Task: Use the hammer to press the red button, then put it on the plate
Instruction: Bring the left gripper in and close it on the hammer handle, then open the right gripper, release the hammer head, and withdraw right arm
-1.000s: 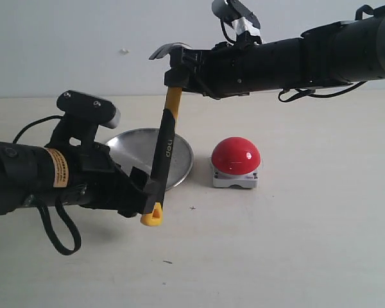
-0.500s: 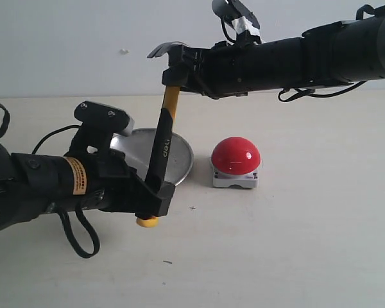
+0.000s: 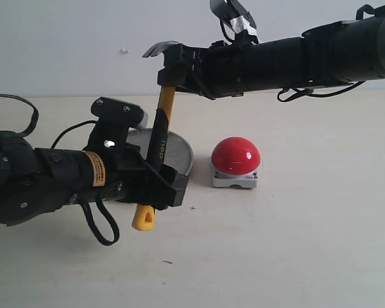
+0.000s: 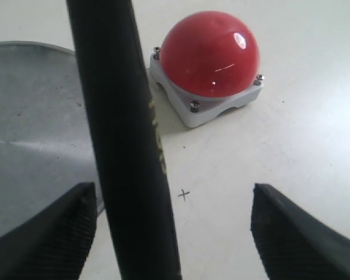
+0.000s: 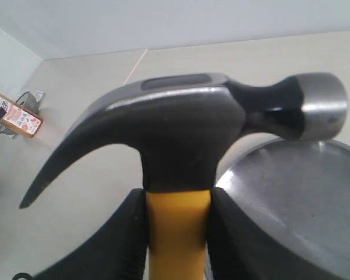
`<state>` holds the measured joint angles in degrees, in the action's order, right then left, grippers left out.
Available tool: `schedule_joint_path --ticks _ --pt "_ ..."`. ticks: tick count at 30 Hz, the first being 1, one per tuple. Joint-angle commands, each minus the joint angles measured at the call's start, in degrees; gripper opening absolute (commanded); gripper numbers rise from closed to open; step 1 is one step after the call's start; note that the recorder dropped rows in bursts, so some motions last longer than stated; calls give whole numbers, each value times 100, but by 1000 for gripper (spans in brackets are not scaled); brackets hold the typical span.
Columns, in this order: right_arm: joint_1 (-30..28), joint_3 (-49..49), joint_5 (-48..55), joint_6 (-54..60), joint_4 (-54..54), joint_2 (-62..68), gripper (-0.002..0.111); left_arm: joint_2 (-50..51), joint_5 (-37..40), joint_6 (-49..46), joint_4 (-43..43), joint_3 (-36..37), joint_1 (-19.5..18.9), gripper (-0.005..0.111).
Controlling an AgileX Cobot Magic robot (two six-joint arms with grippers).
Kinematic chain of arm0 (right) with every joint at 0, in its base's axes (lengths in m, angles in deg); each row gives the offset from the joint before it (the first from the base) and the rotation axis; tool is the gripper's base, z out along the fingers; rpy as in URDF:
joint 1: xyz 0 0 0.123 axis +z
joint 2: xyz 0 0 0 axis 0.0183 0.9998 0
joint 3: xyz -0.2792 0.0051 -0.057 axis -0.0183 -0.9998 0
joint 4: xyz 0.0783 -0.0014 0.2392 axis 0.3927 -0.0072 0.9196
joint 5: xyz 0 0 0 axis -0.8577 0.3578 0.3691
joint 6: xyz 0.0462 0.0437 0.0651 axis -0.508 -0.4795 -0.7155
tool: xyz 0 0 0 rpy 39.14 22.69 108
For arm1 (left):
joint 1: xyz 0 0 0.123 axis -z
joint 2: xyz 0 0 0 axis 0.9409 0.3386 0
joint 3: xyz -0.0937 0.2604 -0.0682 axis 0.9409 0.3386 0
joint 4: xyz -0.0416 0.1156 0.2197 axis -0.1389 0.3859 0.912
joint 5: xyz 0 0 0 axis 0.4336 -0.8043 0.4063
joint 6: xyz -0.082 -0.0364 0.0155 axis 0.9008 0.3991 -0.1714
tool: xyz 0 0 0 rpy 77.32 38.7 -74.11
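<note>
**Beside the red button, one hammer hanging between two claws**

Above the red button [image 3: 235, 156] and off to its plate side, the right claw [image 5: 178, 233] is clamping the hammer [image 3: 162, 138] on its yellow neck, just under the dark head. The tool is hanging handle-down, well clear of the button. Lower on the same side, the left claw [image 4: 172, 233] is standing wide around the black grip without touching it. The grip is sitting nearer one ribbed finger than the other.

A handover seems to be starting, and the button is looking unpressed. If the right claw is letting go before the left one is biting, the hammer is likely dropping onto the plate [image 4: 35, 116] or the tabletop [image 3: 295, 231]. An off-centre squeeze could be nudging the handle sideways. The heavy forged head could also be swinging the smooth grip round inside the pads.

The head is looking like dull, curved steel with a polished face. The button is showing a glossy dome on a grey screwed base, and the plate beside it is showing brushed, shallow metal.
</note>
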<state>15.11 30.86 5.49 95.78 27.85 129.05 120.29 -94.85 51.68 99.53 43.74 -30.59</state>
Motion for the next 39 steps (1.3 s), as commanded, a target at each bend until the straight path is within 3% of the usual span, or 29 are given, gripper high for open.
schedule_joint_path --ticks 1,15,26,31,39 --pt "-4 101 201 16 210 -88 0 176 31 31 2 -80 41 71" --pt "-4 101 226 16 210 -88 0 370 -344 31 2 -93 41 69" --pt "-4 101 248 16 210 -88 0 383 -476 31 2 -167 29 32" --pt "-4 101 248 16 210 -88 0 383 -473 -147 2 -167 29 0" --pt "-4 101 245 -231 210 -88 0 383 -269 -230 3 -167 29 0"
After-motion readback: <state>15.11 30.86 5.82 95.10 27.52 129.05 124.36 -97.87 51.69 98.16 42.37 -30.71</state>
